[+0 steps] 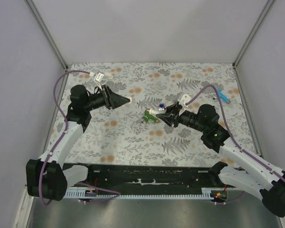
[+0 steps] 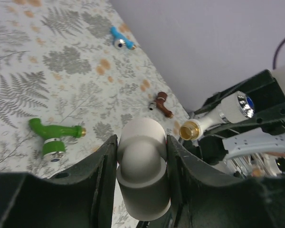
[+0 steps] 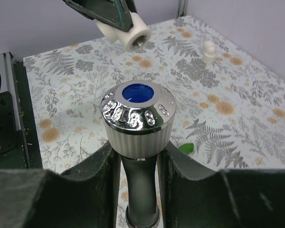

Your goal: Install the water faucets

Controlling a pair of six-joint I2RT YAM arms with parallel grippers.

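White faucet (image 3: 137, 118) held firmly between the right fingers (image 3: 97, 175), its chrome cap with blue centre facing the wrist camera; its brass thread faces the white elbow fitting (image 2: 142, 166) gripped by the left fingers (image 2: 92, 175), the two parts near but apart; green faucet (image 2: 50, 135) lies on the floral tabletop (image 1: 190, 80) just beside the right fingers; blue faucet (image 2: 119, 39) and reddish-brown faucet (image 2: 160, 103) lie near the tabletop's right edge.

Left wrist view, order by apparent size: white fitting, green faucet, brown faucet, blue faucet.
1. white fitting, nearest the camera.
2. green faucet.
3. brown faucet and blue faucet look alike, both farther off.
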